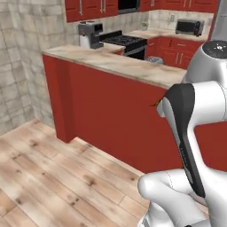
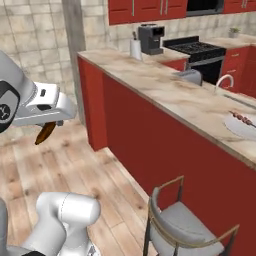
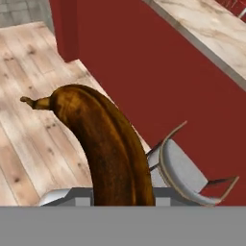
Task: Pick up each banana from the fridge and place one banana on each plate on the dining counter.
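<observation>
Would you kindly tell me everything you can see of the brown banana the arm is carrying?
The brown banana is dark, overripe and curved, with a mottled, slightly glossy skin and a short stem at its free end. Its other end sits in the shut gripper; in the right base view it hangs down from the hand. It is in the air above the wooden floor, beside the dining counter's red front, touching nothing else.

Brown banana (image 2: 45,133) in tool (image 2: 50,125) beside dining counter (image 2: 165,95)
</observation>
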Controlling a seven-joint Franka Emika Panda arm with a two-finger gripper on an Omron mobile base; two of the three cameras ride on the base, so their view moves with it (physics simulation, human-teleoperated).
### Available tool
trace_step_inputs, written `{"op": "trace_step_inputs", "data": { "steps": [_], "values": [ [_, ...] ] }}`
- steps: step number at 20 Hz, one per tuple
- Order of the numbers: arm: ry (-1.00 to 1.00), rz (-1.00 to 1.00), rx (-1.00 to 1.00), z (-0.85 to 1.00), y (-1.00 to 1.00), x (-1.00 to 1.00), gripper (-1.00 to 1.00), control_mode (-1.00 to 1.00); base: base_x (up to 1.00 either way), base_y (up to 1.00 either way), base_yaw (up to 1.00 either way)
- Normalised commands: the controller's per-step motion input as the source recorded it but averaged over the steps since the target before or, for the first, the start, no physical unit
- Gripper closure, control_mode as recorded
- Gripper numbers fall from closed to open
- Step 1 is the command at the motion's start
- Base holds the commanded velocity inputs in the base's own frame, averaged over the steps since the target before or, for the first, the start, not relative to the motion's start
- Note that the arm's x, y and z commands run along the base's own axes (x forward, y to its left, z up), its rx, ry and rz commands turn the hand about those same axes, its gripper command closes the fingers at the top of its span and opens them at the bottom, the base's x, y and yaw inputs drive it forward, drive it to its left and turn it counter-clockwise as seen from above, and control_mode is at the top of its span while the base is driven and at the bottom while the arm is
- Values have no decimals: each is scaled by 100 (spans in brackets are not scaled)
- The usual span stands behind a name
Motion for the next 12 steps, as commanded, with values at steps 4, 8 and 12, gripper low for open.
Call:
{"op": "trace_step_inputs", "data": {
  "steps": [4,8,12],
  "values": [
    [0,0,0,0,0,0,100,100,100,62,-49],
    [0,0,0,0,0,0,100,100,98,52,-52],
    [0,0,0,0,0,0,100,100,83,8,-56]
  ]
}}
